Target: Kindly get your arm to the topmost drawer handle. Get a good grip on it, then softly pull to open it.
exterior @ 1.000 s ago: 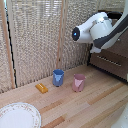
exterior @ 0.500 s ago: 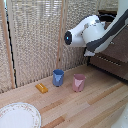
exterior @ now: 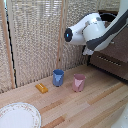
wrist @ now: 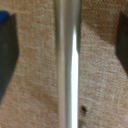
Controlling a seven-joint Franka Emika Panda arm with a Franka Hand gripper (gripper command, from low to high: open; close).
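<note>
Two cups stand on the wooden table before a woven screen.

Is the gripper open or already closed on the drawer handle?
Open: in the wrist view the drawer handle runs between the dark fingers, with gaps on both sides.

Handle between claw fingers, cups beside plate.
</note>
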